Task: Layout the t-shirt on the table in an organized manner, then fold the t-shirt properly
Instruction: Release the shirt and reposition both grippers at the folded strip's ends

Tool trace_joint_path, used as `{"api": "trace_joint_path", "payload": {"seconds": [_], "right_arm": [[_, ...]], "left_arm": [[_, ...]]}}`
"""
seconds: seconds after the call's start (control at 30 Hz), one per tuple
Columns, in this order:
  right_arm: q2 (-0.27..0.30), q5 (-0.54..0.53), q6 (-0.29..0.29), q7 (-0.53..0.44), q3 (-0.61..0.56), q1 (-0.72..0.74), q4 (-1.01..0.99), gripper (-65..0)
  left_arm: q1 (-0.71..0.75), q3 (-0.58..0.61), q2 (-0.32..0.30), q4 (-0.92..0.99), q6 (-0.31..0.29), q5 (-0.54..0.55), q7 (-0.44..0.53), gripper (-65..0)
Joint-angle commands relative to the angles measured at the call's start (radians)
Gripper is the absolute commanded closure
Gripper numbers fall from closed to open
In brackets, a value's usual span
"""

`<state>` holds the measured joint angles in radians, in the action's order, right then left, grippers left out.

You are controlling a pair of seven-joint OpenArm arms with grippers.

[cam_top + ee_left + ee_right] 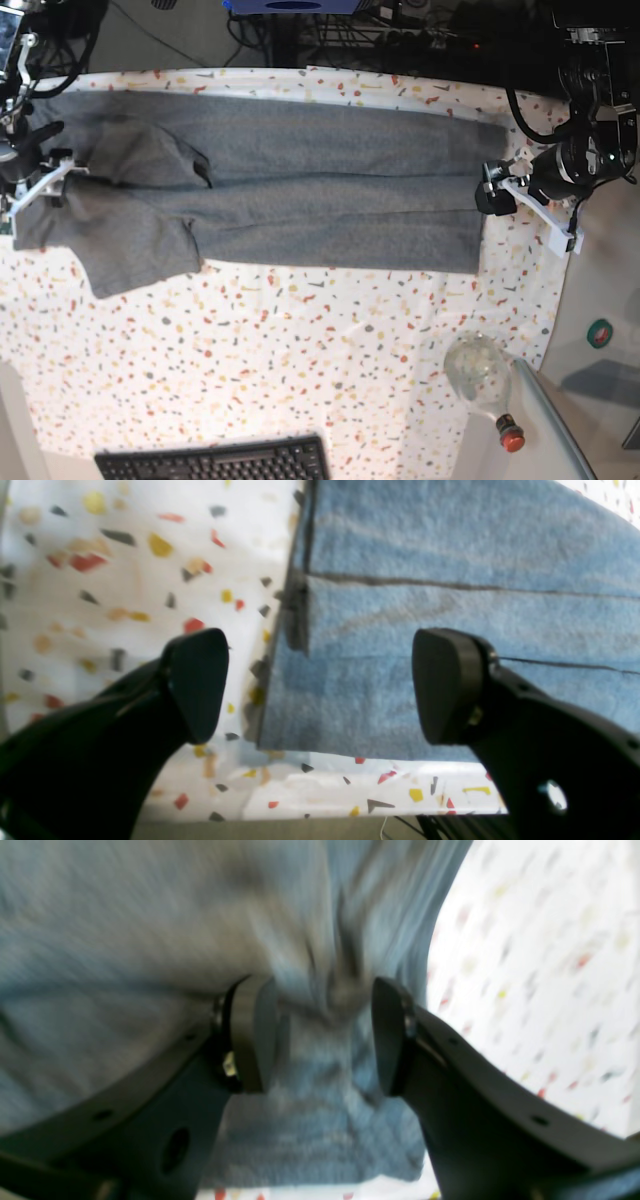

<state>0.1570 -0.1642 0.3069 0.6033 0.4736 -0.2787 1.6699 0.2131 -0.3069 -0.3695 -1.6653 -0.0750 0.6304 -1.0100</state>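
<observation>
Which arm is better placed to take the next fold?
Probably left. The left gripper is open right at the t-shirt's straight folded end, its fingers clear of cloth. The right gripper straddles bunched fabric at the messy sleeve end.

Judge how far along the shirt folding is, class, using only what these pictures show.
Done: the t-shirt lies stretched across the table, its long sides folded inward into a band. In hand: the left tool stands open at the hem end, the right tool open over bunched cloth at the sleeve end. Left: one sleeve sticks out; crosswise folds remain.
</observation>
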Motion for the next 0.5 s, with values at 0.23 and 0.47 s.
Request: {"api": "trace_joint_path", "payload": {"seconds": [0.23, 0.47], "right_arm": [[0.117, -0.002, 0.005, -0.039, 0.032, 0.269, -0.265, 0.0], [0.174, -0.002, 0.005, -0.087, 0.032, 0.448, -0.601, 0.0]], "left_arm": [[-0.020, 0.004, 0.066, -0.032, 0.002, 0.009, 0.012, -21.2], [-0.014, 0.005, 0.103, 0.050, 0.002, 0.007, 0.012, 0.0]]}}
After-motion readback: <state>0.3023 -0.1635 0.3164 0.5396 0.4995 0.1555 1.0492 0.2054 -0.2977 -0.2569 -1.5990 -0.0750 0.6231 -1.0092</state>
